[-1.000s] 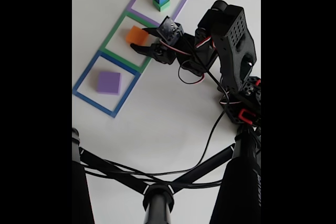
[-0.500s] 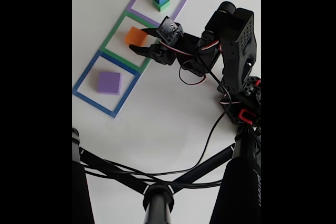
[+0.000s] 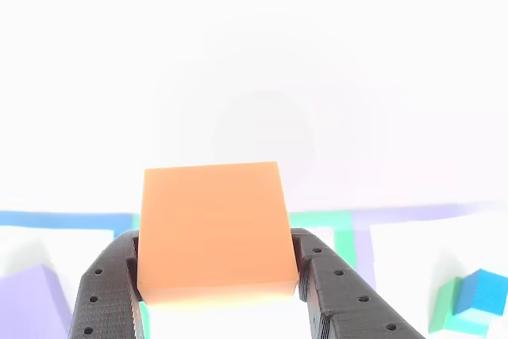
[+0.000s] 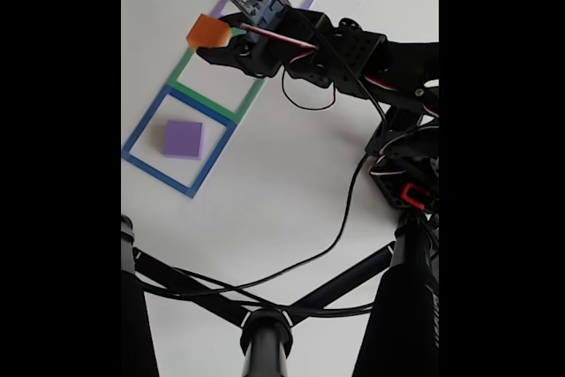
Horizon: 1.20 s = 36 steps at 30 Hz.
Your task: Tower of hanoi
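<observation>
Black two-finger gripper (image 3: 218,287) clamped on opposite side faces of the matte orange foam block (image 3: 213,228), lifted off the white tabletop (image 4: 282,200); looks light, squashy, grippy.

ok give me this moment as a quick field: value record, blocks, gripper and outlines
held: matte orange foam block, clamped between the black gripper fingers, lifted off the table
gripper: shut on the block
purple flat foam slab: inside the blue square outline
green square outline: nothing seen in it
small blue foam cube: stacked on a green block
surface: white table
</observation>
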{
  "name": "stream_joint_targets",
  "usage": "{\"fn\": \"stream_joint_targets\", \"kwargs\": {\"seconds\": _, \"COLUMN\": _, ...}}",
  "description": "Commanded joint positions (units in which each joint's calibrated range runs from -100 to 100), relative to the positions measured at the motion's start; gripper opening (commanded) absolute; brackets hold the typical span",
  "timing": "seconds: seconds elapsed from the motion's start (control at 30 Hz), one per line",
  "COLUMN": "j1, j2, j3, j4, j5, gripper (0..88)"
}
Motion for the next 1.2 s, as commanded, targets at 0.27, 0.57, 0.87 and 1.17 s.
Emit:
{"fn": "stream_joint_targets", "kwargs": {"seconds": 0.27, "j1": -9.29, "j2": -8.33, "j3": -38.32, "j4": 46.77, "j5": 0.0, "gripper": 10.9}}
{"fn": "stream_joint_targets", "kwargs": {"seconds": 0.57, "j1": -17.05, "j2": -11.24, "j3": -52.23, "j4": 62.24, "j5": 0.0, "gripper": 11.2}}
{"fn": "stream_joint_targets", "kwargs": {"seconds": 0.87, "j1": -20.89, "j2": -12.05, "j3": -57.41, "j4": 67.5, "j5": 0.0, "gripper": 11.0}}
{"fn": "stream_joint_targets", "kwargs": {"seconds": 1.17, "j1": -22.04, "j2": -13.58, "j3": -43.95, "j4": 58.02, "j5": 0.0, "gripper": 11.0}}
